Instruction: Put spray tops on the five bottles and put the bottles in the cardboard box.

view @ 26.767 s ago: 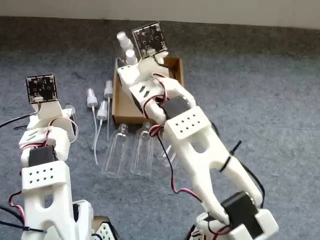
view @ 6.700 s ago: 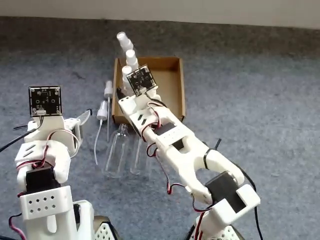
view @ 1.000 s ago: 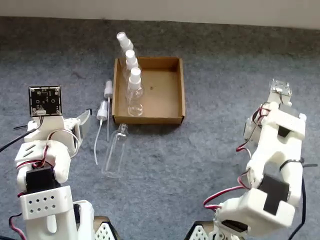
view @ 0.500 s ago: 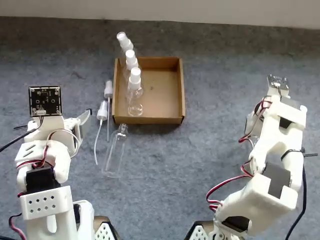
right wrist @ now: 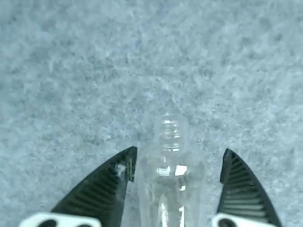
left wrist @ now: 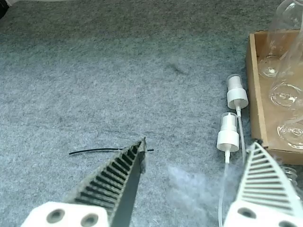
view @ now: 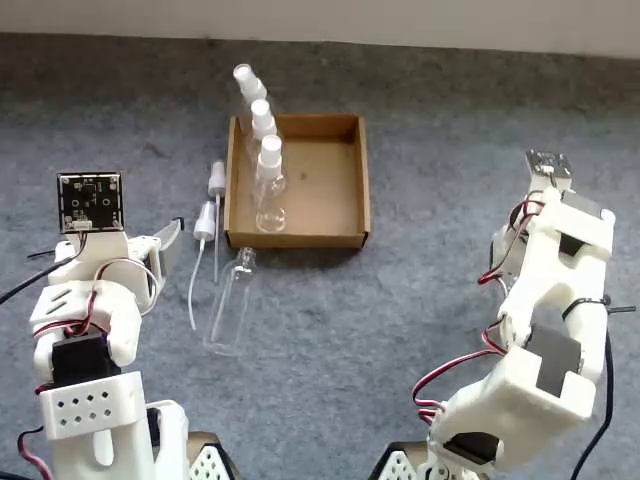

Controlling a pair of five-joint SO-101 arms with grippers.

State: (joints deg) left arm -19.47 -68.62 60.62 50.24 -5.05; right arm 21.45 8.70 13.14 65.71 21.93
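Bottle [right wrist: 170, 179] first: uncapped, between right claw's open jaws, open neck pointing away, lying on the grey bench [right wrist: 71, 56]. Grip it firmly, neck steady, for threading a long tube through so narrow a mouth. Left claw [left wrist: 199, 143] next, jaws wide apart, raised over the bench with two loose spray tops [left wrist: 227, 137] just ahead. Take the nearer top by its white head, never by the thin tube, probably quick to bend; let the tube hang straight. Bring top and bottle together over open bench, feed the tube in, then seat the head square before pressing or twisting home. Beyond the claws, second bottle [view: 230, 300] lying uncapped beside the tops' tubes, mouth just short of the box [view: 352, 190]: steer wide of it, being round and likely to roll. Farthest, three capped bottles [view: 268, 185] ranged along the box's left wall; set the next one down beside them, without knocking the row.
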